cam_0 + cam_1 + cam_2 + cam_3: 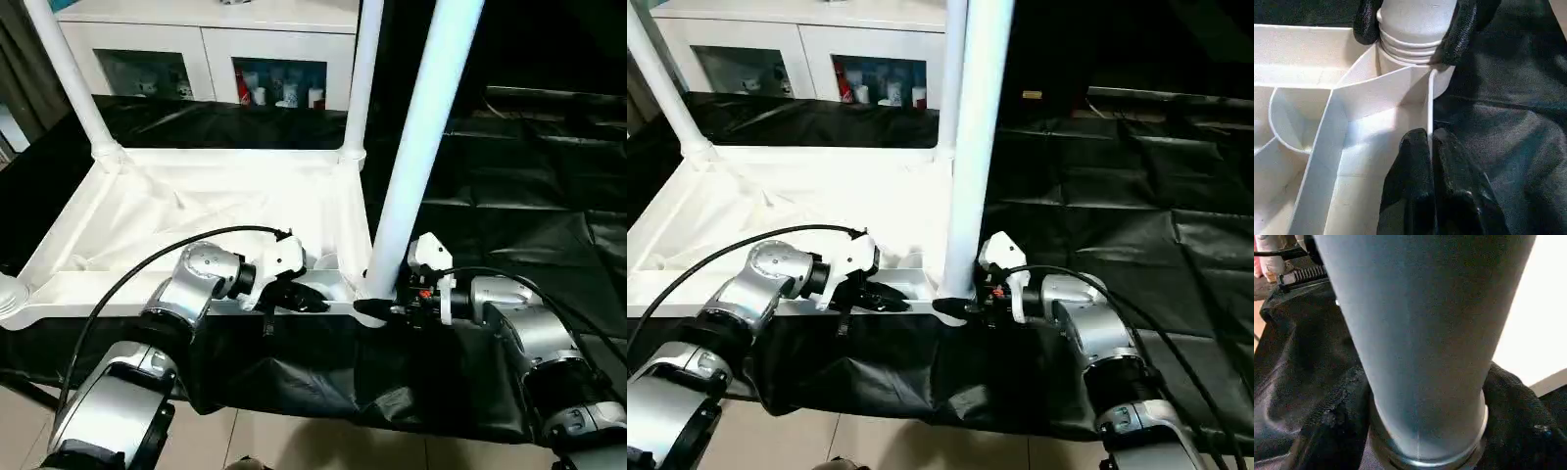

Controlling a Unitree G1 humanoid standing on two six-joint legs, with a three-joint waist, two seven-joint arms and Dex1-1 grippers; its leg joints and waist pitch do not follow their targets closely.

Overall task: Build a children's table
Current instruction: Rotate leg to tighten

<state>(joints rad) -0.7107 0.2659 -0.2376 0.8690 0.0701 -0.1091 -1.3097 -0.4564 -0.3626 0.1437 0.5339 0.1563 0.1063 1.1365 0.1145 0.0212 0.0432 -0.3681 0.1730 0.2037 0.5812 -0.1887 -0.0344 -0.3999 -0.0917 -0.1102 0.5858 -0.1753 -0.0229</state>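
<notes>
The children's table lies upside down on black cloth, its ribbed white underside facing up. Two white legs stand in the far corner sockets. A third leg stands in the near right socket. My left gripper is shut on the thin front rim of the top, just beside that socket. My right gripper reaches in from the right, and its black fingers press on both sides of the third leg's ringed base.
The black-draped work table stretches away to the right and behind. A white cabinet with small bottles behind glass stands at the back. Tiled floor shows below the table's front edge. A leg end shows at the near left corner.
</notes>
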